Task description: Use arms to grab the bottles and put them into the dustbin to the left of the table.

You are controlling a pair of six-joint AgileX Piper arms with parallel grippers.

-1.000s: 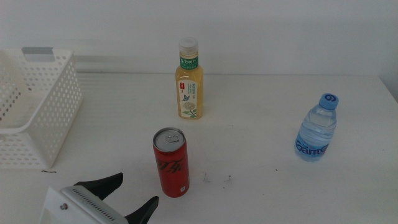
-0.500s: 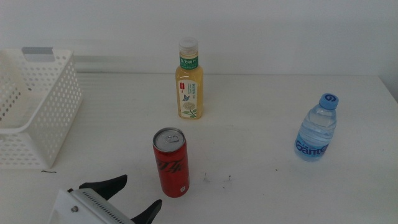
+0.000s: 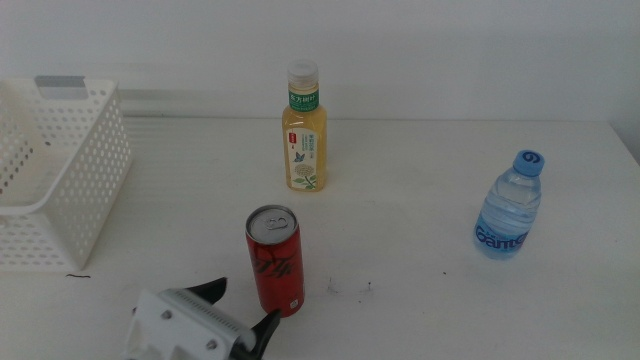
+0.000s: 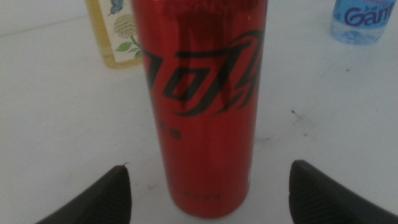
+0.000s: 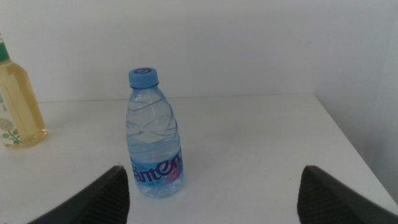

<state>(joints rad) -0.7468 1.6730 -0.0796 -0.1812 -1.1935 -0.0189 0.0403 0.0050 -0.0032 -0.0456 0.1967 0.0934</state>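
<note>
A: What does the middle view show?

B: The white table [image 3: 430,200] carries three drinks, all upright. The red soda can [image 3: 275,260] stands near the front, left of centre. The yellow tea bottle [image 3: 304,135] stands farther back, and the water bottle [image 3: 510,208] is well apart to the right. The dustbin [image 3: 70,170], a white perforated basket, sits at the far left. The left gripper [image 3: 240,310] is at the near edge, its jaws spread, one tip just beside the can's base and the other to its left.

A: And the left wrist view?

B: The soda can [image 4: 202,106] fills the middle, close up, standing between the two dark jaws of the left gripper [image 4: 208,186]. The jaws are wide apart and neither touches the can. Behind it the tea bottle [image 4: 118,34] and the water bottle [image 4: 360,22] show in part.

A: The right wrist view?

B: The right gripper [image 5: 211,190] has its jaws spread and holds nothing. The water bottle [image 5: 152,134] stands ahead of it on the table [image 5: 261,149], with the tea bottle [image 5: 17,106] farther off to the left.
</note>
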